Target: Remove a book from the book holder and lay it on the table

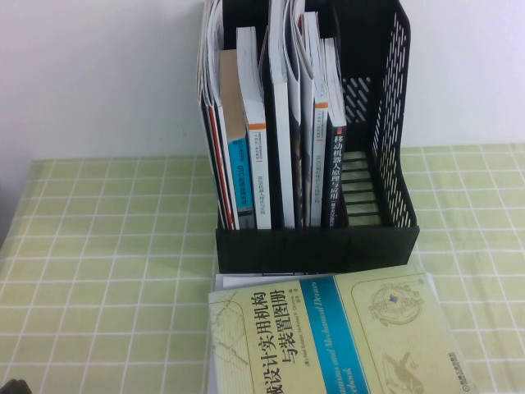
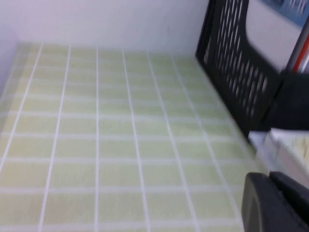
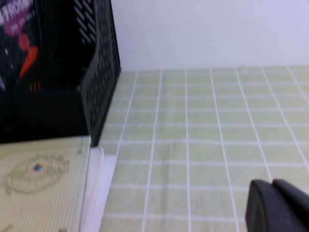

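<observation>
Book [image 1: 337, 176], black-spined with white Chinese characters, is standing upright in the book holder [image 1: 394, 164], in the rightmost occupied slot, leaning against white-spined neighbours [image 1: 320, 123]; the compartment to its right is sitting bare. Holder is resting on the checked yellow-green surface [image 1: 107, 263], and a pale yellow-green volume with a blue band [image 1: 328, 336] is lying flat just in front of its low lip. Right pincer [image 3: 277, 205] is hovering low over the cloth to the holder's right, jaws closed on nothing. Left pincer [image 2: 273, 200] is hanging over the cloth on the holder's left; its jaws are closed on nothing.
</observation>
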Tool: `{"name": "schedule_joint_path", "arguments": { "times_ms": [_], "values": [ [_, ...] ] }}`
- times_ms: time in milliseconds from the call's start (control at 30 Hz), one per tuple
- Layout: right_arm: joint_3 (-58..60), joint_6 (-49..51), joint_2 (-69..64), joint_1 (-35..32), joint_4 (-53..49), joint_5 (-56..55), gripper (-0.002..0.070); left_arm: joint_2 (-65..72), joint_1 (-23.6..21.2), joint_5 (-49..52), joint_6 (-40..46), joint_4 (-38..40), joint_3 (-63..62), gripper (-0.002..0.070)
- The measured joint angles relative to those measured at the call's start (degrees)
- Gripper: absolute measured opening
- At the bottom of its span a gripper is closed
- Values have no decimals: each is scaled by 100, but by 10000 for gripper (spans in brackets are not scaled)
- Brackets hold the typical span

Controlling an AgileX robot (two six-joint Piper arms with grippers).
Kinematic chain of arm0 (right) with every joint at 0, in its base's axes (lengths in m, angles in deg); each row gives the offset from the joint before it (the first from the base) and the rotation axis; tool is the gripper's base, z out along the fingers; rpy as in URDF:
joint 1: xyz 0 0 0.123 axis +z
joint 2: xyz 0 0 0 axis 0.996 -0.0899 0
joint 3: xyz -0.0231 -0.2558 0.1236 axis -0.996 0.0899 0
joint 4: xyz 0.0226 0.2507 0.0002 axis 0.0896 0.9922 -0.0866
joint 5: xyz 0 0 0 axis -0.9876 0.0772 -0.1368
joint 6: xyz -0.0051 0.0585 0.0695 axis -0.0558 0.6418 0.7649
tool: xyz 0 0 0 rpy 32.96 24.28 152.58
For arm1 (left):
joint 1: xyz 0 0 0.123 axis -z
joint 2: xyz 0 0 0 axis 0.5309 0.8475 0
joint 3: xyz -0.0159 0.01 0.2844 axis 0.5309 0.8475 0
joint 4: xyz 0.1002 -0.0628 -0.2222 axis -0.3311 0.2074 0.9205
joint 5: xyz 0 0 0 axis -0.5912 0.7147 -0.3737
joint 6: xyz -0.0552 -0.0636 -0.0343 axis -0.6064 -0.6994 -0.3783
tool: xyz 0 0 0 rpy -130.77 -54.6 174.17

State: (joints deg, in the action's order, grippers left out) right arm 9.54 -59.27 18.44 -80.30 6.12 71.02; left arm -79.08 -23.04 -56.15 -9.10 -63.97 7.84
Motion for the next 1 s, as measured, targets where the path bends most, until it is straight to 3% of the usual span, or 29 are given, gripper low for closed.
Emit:
{"name": "schedule_joint_path", "arguments": {
  "times_ms": [100,367,533,667,767,867,1000],
  "values": [
    [0,0,0,0,0,-627,-2,0,0,-639,-78,355,22,-4],
    [0,0,0,0,10,-2509,-2,0,0,-2590,-629,2310,30,-4],
    [0,99,0,0,177,-3993,-1,0,0,-3083,-819,2660,30,-4],
    [0,477,0,0,239,-5419,-2,0,0,-3888,-1261,2689,30,-3],
    [-32,970,0,0,288,-6135,-1,0,0,-5055,-1299,2297,30,-3],
    [-390,1352,0,0,177,-6133,-2,-10,0,-6252,-1023,1428,30,-3],
    [-1467,1474,0,0,-346,-5580,-2,-23,0,-5946,-992,641,-554,-3]
  ]
}}
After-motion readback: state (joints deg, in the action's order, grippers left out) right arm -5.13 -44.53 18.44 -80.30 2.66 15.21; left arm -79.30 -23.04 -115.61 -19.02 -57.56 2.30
